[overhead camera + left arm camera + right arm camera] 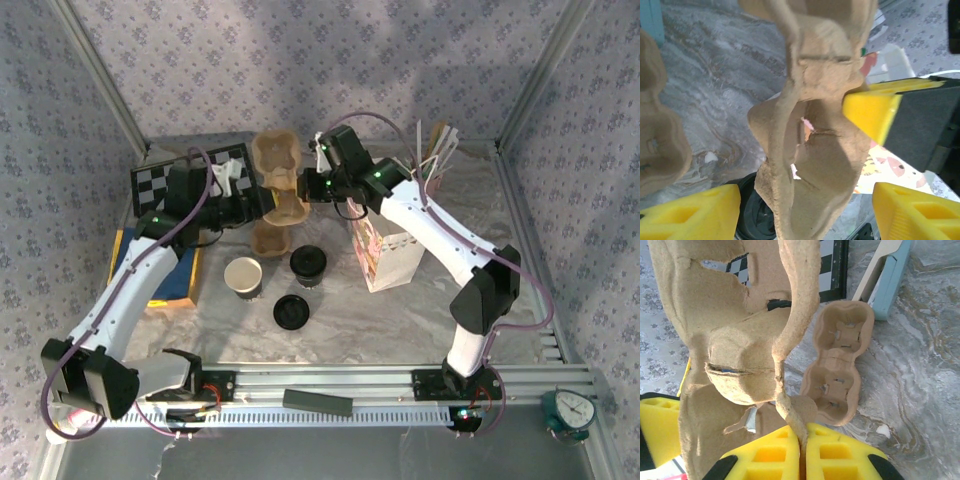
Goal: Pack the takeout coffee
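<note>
- Landmark: brown moulded-pulp cup carrier, lifted off the grey marbled table and standing on edge between the two arms. Its walls are thin, with slots and small tears.
- Right gripper: yellow pads pinched together on the carrier's rim, bearing it alone.
- Left gripper: fingers spread wide either side of the carrier's lower lobe, a gap on each side — no grip.
- Takeout coffee: small dark paper cup with round black plastic lid, upright on the table just nearward of the carrier, not yet packed.
- Second pulp carrier: lying cavities-up on the table, just nearward of the held one.
- Lidless paper cup with white inside and loose flat black lid: on the table nearward of the carrier; not for packing.
- White printed paper bag: upright, right of the carrier.
- Step, as judged: handing the carrier from the left gripper to the right.
- Handling notes:
  - Draw the left fingers straight back so that they do not snag the soft pulp.
  - Keep the pinch firm but not crushing, as the rim looks liable to tear.
  - Carry the carrier right, to over the white paper bag — clear of the lidded cup close beneath.
  - Then take the coffee by its wall below the lid, upright.
</note>
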Controlling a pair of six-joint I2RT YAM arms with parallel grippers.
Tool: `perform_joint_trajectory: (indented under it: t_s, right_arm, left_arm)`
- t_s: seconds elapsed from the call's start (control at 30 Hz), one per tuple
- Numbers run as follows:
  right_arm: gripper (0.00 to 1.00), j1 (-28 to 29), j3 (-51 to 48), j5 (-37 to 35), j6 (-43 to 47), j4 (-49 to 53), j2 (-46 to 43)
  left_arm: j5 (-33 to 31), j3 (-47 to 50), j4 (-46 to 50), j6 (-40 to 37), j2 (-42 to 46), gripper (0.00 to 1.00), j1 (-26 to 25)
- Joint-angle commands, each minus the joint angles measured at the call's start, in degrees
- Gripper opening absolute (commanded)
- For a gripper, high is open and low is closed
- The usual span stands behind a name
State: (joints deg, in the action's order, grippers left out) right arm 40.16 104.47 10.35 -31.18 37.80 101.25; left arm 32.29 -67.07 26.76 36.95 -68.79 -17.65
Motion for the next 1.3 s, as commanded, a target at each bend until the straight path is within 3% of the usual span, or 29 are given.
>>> perform_joint_trajectory:
  t_s: [0.0, 0.1, 0.17, 0.63, 1.0, 1.27]
  right_arm:
    - [0.08, -0.4, 3.3, -2.4, 2.1, 3.5, -4.3]
    - [0.08, -1.2, 3.9, -2.9, 3.0, 5.1, -6.2]
    - [0.08, -2.0, 4.3, -2.9, 3.7, 6.1, -7.8]
    - [0.09, -6.9, 3.1, -3.2, 6.6, 9.6, -19.8]
    - [0.09, -17.5, -2.3, -2.0, 7.8, 15.2, -29.2]
    - [0.09, -23.8, -9.0, -2.3, 11.9, 18.6, -33.1]
  left_arm:
    - [1.7, -4.5, -0.3, 0.4, 0.9, 0.77, -0.2]
    - [1.9, -6.8, -0.8, 1.4, 0.9, 0.78, -0.2]
    - [1.6, -8.3, -0.9, 1.8, 0.8, 0.84, -0.1]
    - [1.0, -12.0, -2.7, 3.0, -2.1, 0.83, -1.0]
    - [-3.0, -19.7, 0.2, 0.1, -8.7, 0.82, -11.7]
    - [-5.7, -29.9, 3.5, -3.6, -17.6, 0.75, -19.9]
